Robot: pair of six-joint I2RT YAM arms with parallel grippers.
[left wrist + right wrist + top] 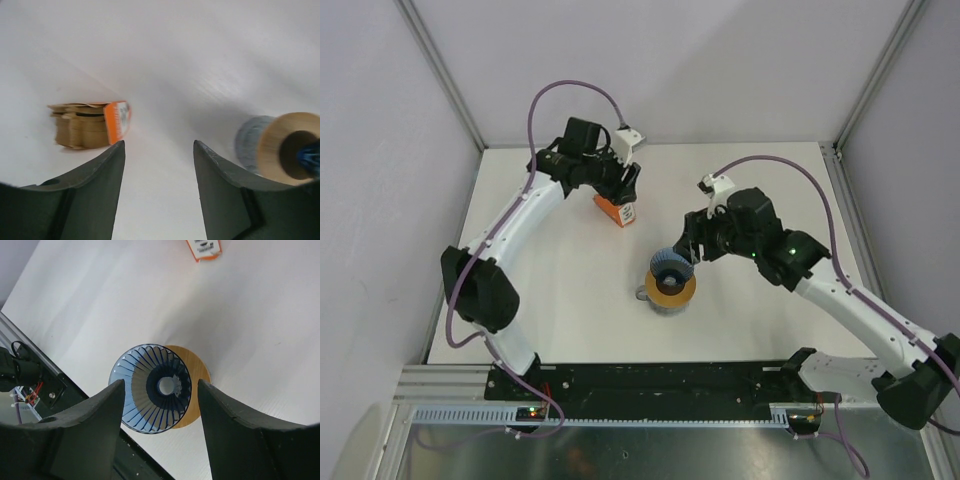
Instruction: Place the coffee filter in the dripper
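The coffee filters (pixel 80 131) are a tan-brown stack sticking out of the open end of a small orange box (pixel 117 121), which lies on the table. My left gripper (pixel 159 143) is open and empty, just short of that box; in the top view it (pixel 626 192) hovers over the box (pixel 618 211). The blue ribbed dripper (pixel 150 388) sits off-centre over the grey cup's tan ring (pixel 196 374). My right gripper (pixel 159 382) is open, with one finger on each side above the dripper. In the top view the dripper (pixel 670 262) lies just left of the right gripper (pixel 689 249).
The grey cup with the tan ring top (pixel 670 291) stands mid-table and also shows in the left wrist view (pixel 280 147). The white tabletop (pixel 560 290) ends at a black rail (pixel 650 380) by the arm bases. Grey walls enclose the far side.
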